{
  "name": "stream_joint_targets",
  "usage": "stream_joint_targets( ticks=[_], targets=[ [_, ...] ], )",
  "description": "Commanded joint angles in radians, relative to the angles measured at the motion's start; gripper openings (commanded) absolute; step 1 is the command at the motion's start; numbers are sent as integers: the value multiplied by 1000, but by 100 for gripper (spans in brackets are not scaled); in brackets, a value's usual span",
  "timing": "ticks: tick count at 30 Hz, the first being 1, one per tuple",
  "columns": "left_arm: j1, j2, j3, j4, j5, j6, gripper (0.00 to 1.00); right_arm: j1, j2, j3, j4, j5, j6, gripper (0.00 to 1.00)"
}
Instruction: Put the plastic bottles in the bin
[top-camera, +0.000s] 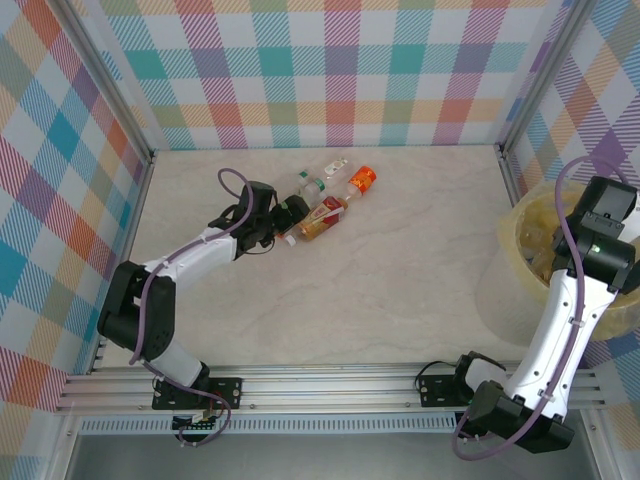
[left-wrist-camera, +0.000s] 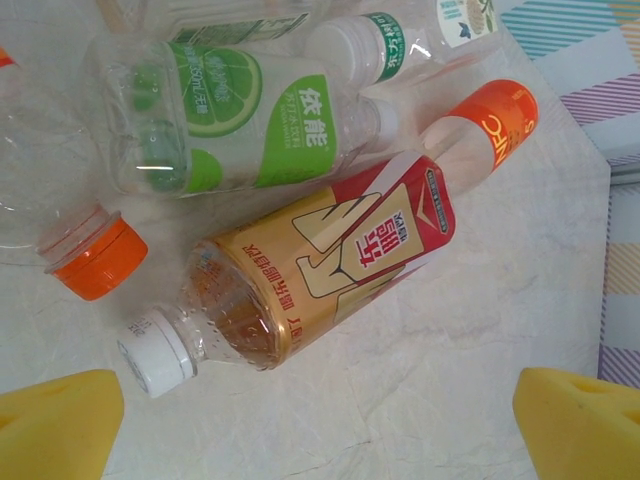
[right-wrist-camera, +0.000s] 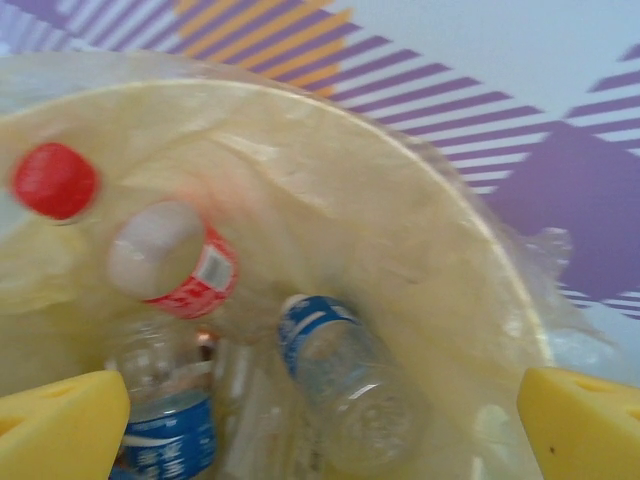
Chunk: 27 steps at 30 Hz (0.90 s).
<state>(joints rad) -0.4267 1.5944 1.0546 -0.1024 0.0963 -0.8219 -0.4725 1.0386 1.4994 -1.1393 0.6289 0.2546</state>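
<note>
Several plastic bottles (top-camera: 325, 195) lie in a cluster at the back of the table. My left gripper (top-camera: 285, 222) hovers open just beside them, its yellow fingertips (left-wrist-camera: 55, 425) wide apart over bare table. Closest to it lies a red-and-gold labelled bottle (left-wrist-camera: 320, 270) with a white cap. Behind that one are a green lime-labelled bottle (left-wrist-camera: 240, 125), an orange-labelled bottle (left-wrist-camera: 490, 125) and a clear bottle with an orange cap (left-wrist-camera: 100, 260). My right gripper (right-wrist-camera: 320, 430) is open above the bin (top-camera: 515, 225), holding nothing. In the bin (right-wrist-camera: 400, 150) lie a blue-labelled bottle (right-wrist-camera: 345, 375), a red-labelled bottle (right-wrist-camera: 175, 260) and others.
Plaid walls (top-camera: 340, 70) close in the back and both sides. The bin stands against the right wall. A metal rail (top-camera: 330, 385) runs along the near edge, by the arm bases. Bare marble-patterned tabletop (top-camera: 400, 290) lies between the bottle cluster and the bin.
</note>
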Motion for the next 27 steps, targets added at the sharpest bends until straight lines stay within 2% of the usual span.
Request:
stream_joint_targets(
  ticks=[1, 10, 16, 20, 27],
  targets=[
    [5, 18, 16, 13, 10, 7, 100, 15, -37, 29, 51, -199, 34, 100],
    [5, 19, 15, -3, -9, 6, 100, 58, -78, -23, 192, -601, 111, 100],
    [5, 16, 7, -2, -19, 1, 100, 140, -160, -137, 435, -852, 200, 100],
    [5, 14, 1, -3, -27, -6, 100, 249, -172, -172, 533, -900, 244, 100],
    [6, -6, -20, -10, -54, -12, 100, 474, -93, -170, 583, -853, 206, 100]
  ],
)
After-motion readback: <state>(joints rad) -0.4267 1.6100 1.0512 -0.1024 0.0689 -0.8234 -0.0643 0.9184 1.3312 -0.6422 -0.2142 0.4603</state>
